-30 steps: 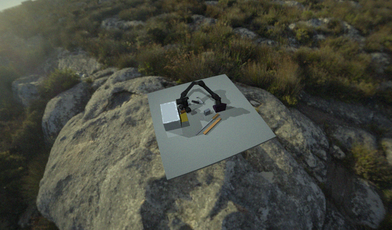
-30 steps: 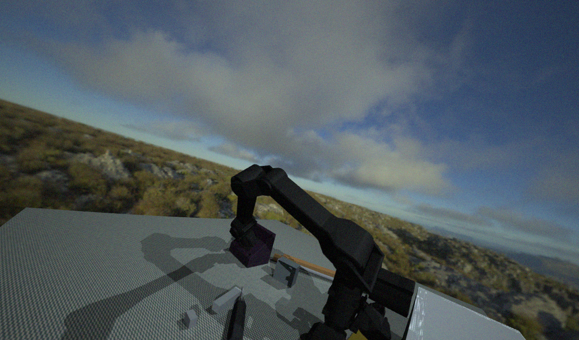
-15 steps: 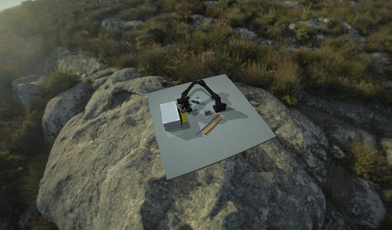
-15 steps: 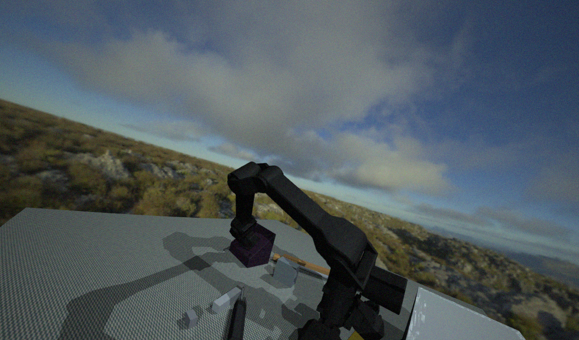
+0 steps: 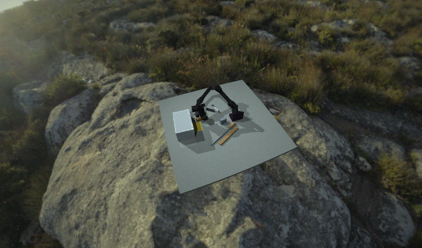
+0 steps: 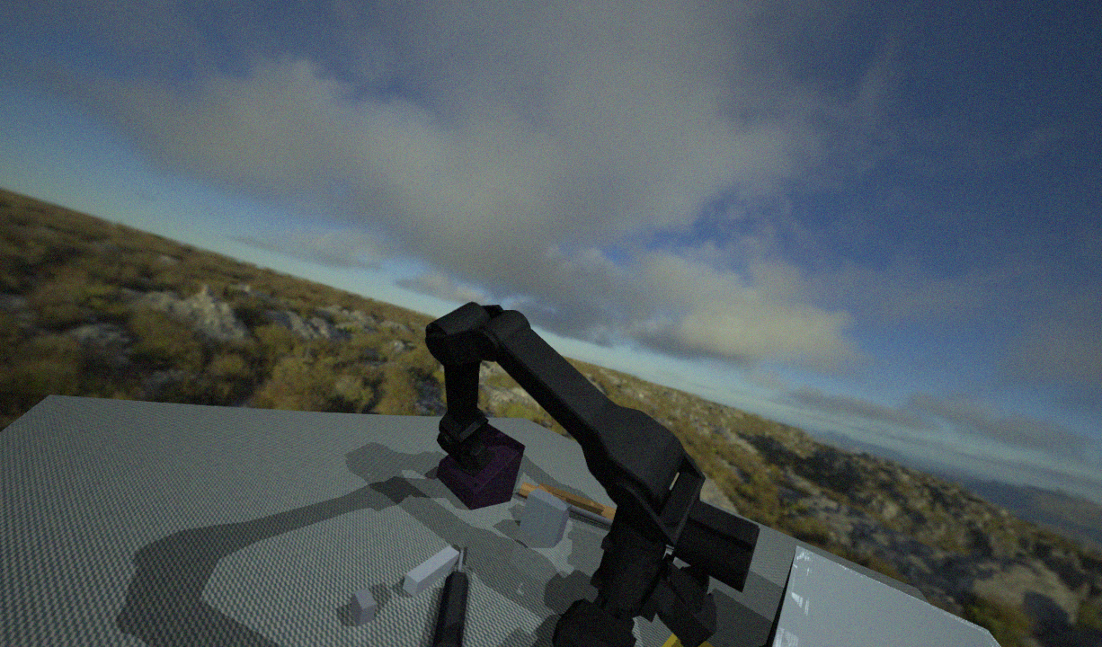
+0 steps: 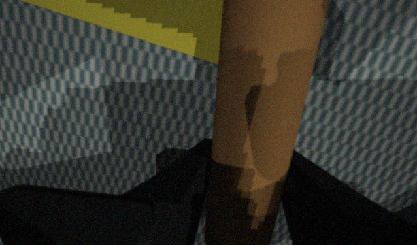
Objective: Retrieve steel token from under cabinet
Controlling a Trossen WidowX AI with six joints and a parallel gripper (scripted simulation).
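Note:
The pale box-shaped cabinet (image 5: pixel 183 121) (image 6: pixel 868 607) stands at the table's left in the top view. The yellow marked area (image 5: pixel 199 126) (image 7: pixel 167 13) lies in front of it, partly shaded. My gripper (image 5: pixel 201 118) (image 7: pixel 244 151) is shut on an orange-brown round handle (image 5: pixel 198 119) (image 7: pixel 262 102), low beside the cabinet's front at one end of the marked area. In the wrist view the handle runs up from between the fingers, past the yellow area's edge. Its far end is out of view or hidden. The steel token and the vent slots are not visible.
A rod with an orange handle (image 5: pixel 231 125) and an orange-brown stick (image 5: pixel 228 135) lie side by side. A grey block (image 5: pixel 222 121) (image 6: pixel 543 518) stands near the purple arm base (image 5: pixel 236 116) (image 6: pixel 494 474). A black-handled tool (image 5: pixel 210 109) (image 6: pixel 451 603) lies beside small pale pieces.

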